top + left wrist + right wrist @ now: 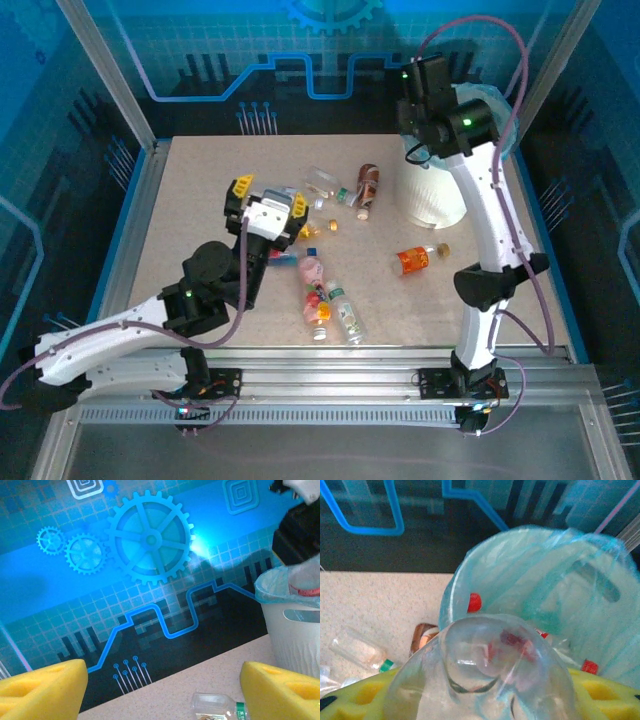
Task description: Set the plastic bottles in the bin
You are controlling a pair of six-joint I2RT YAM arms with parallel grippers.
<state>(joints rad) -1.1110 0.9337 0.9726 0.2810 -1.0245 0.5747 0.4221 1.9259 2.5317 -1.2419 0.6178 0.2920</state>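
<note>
Left hand [268, 197] hangs well left of the bin [432, 205], open, its yellow pads [40, 687] spread wide with nothing between them. A clear bottle [220, 710] lies on its side on the bench [195, 185] just past the pads, on the bin side. More loose bottles [322, 298] lie scattered left of the bin and nearer the arm bases than it, all on their sides. This hand looks the closer one for those. An orange-label bottle [412, 260] lies just in front of the bin, long axis roughly across the bench, cap end to the right. Right hand [432, 80] is up over the bin's left rim, closed on a held bottle [485, 675] clamped between its yellow pads. From the wrist I see that bottle end-on, so its long axis points down and forward toward the mouth of the blue liner [555, 580]. The liner opening sits just beyond and below the bottle. Red caps of bottles already inside show against the liner. That's the relation that matters. The bottle seems to be over the mouth, so opening the pads should drop it in. I can't tell how much of it clears the near rim.
</note>
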